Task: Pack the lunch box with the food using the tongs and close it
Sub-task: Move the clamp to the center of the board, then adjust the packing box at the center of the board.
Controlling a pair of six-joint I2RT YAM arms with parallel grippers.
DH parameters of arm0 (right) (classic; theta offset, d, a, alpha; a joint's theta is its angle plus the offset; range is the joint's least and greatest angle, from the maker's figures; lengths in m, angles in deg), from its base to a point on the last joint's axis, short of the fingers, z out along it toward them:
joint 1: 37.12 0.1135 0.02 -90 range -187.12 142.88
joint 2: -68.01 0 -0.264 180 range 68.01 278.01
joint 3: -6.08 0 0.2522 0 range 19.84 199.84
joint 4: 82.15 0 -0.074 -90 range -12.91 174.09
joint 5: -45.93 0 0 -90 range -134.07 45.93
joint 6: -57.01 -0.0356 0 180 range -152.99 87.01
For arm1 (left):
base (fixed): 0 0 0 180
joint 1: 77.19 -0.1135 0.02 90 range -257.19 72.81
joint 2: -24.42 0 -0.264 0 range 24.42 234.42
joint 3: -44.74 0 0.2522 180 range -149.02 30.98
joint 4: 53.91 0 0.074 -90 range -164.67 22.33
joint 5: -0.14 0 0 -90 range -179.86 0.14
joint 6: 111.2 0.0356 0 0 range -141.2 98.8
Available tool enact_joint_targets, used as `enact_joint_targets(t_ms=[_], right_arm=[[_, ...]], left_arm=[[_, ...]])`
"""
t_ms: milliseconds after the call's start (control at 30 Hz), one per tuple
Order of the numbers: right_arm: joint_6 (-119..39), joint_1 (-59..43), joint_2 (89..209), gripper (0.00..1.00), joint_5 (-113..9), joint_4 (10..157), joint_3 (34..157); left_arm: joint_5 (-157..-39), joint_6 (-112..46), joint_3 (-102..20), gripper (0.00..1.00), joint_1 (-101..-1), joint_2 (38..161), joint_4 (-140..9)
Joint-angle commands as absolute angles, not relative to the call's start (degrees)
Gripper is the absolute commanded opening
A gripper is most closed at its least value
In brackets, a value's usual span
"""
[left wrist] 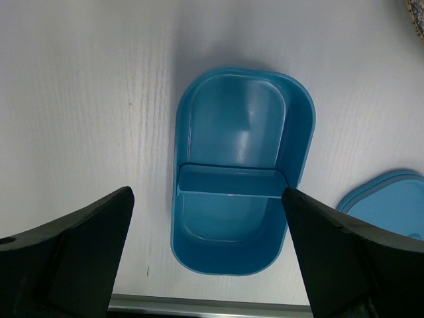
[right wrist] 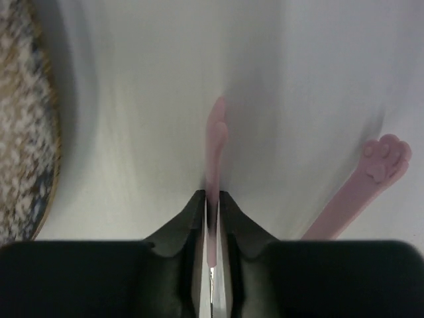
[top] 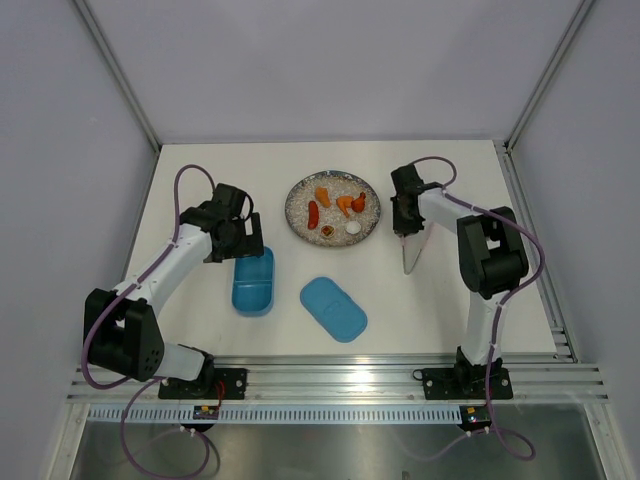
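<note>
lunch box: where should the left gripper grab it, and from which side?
Probably from above, across the short width, clamping the two long side walls near the divider. The lunch box sits open-side up with upright walls, and the left gripper hovers open, its jaws framing the box in the wrist view.

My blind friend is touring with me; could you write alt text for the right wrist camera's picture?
The right end effector pinches one arm of pale pink tongs against a white table; the tongs' other arm, paw-tipped, splays right. The rim of a speckled plate shows at left.
</note>
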State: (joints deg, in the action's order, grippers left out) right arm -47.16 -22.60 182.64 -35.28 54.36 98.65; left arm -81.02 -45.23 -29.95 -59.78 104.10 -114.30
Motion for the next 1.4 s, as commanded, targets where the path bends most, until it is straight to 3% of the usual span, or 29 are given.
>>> enact_joint_targets(t_ms=[0,100,300,533,700,900,1167,1367], right_arm=[[-40.5,-19.0,178.9,0.24,-36.2,53.4,97.1],[-40.2,-17.7,176.7,0.56,-36.2,54.1,95.6],[-43.1,-17.7,166.5,0.99,-35.8,55.3,93.0],[-51.6,-17.7,154.2,0.99,-34.9,54.4,83.8],[-59.3,-17.6,146.6,1.00,-35.9,52.9,75.4],[-64.0,-17.7,139.7,0.99,-36.7,54.2,69.0],[-65.2,-17.7,136.9,0.99,-35.1,52.7,68.4],[-62.8,-17.6,142.9,0.99,-42.2,54.1,68.6]], left_arm=[[-80.2,-45.8,-29.6,0.99,-59.5,103.4,-112.7],[-80.9,-46.4,-29.5,0.99,-59.4,103.5,-112.5],[-79.7,-47.4,-30.1,0.99,-59.4,104.9,-112.9],[-77.6,-53.0,-29.2,0.99,-60.1,107.5,-113.5],[-78.0,-59.0,-22.0,0.98,-60.1,102.9,-111.7],[-87.2,-62.9,-14.0,0.94,-62.2,99.0,-103.6],[-100.3,-66.9,-9.1,0.93,-62.4,100.1,-88.9],[-103.7,-69.7,-10.1,0.92,-59.4,100.9,-85.5]])
